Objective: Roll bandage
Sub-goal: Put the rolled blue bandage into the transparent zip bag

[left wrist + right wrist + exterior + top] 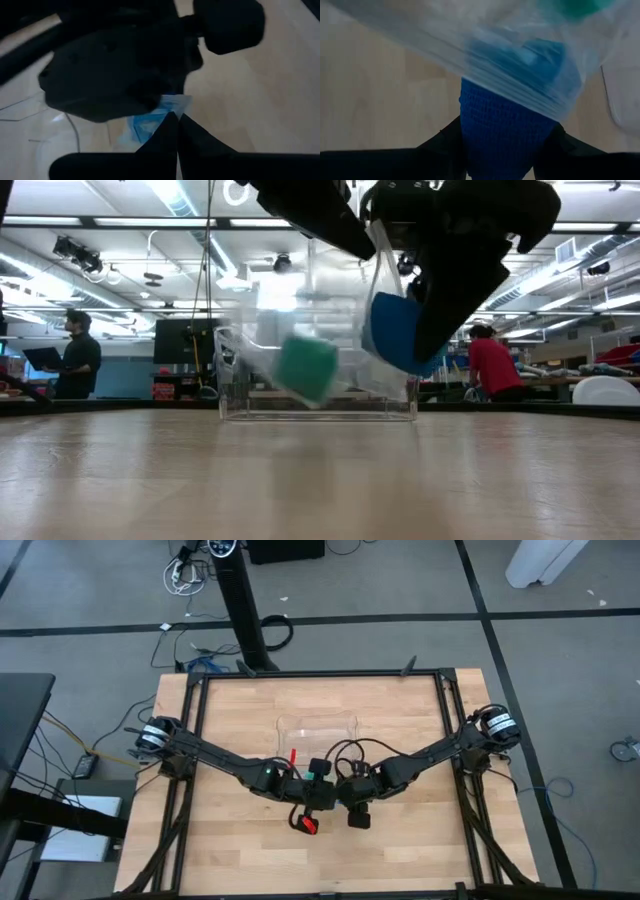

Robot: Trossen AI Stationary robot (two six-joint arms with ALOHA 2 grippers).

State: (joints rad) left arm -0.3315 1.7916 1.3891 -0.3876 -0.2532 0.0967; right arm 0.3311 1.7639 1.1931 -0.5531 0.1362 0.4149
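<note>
From the overhead camera I see both dark arms reaching in from the sides and meeting over the middle of the pale wooden table (240, 860). The left gripper (322, 788) and the right gripper (345, 790) sit almost touching, just in front of the clear plastic tray (318, 728). A small teal-green block (313, 776) shows by the left one. I cannot pick out the bandage here.

At table height, the bright blue compact roll of soft bandage (395, 332) hangs above the tabletop between dark fingers, partly wrapped in a clear plastic bag (385, 255). The green block (306, 367) is blurred beside it, in front of the tray (318, 408). People stand in the room behind.

Through my left wrist camera, my left fingers (162, 137) are pressed together to a point, pinching the thin clear edge of the bag (175, 102); blue (145, 124) shows through it.

Through my right wrist camera, the right fingers (445, 142) clamp the blue roll (505, 135) at a middling width, its far end inside the bag (470, 45).
</note>
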